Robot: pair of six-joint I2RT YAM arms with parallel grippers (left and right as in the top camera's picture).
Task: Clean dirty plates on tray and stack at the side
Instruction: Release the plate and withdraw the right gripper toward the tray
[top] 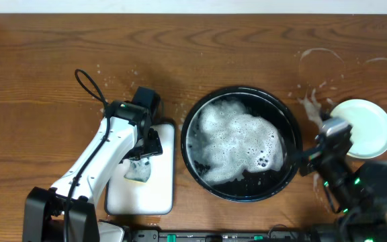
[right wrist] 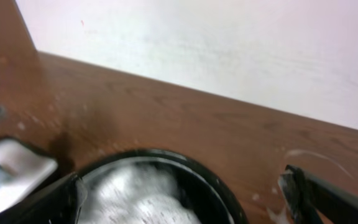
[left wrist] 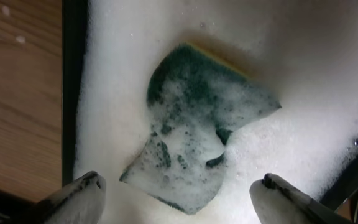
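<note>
The black tray [top: 192, 121] sits mid-table, its inside covered with white foam; no plate shows in it. A pale mint plate [top: 365, 128] rests on the bare wood to its right. My right gripper [top: 306, 156] is open at the tray's right rim, between tray and plate. In the right wrist view the right gripper [right wrist: 185, 199] is empty, with the tray rim [right wrist: 216, 183] below it. My left gripper [top: 140, 156] hangs open over a foamy green sponge [left wrist: 197, 130]. In the left wrist view the left gripper [left wrist: 179, 202] has its fingertips [left wrist: 82, 196] apart, just above the sponge's near corner.
A black rectangular tray [top: 160, 195] full of suds holds the sponge, left of the round black tray. Foam rings and streaks [top: 318, 57] mark the wood at the far right. A black cable [top: 86, 84] loops behind the left arm.
</note>
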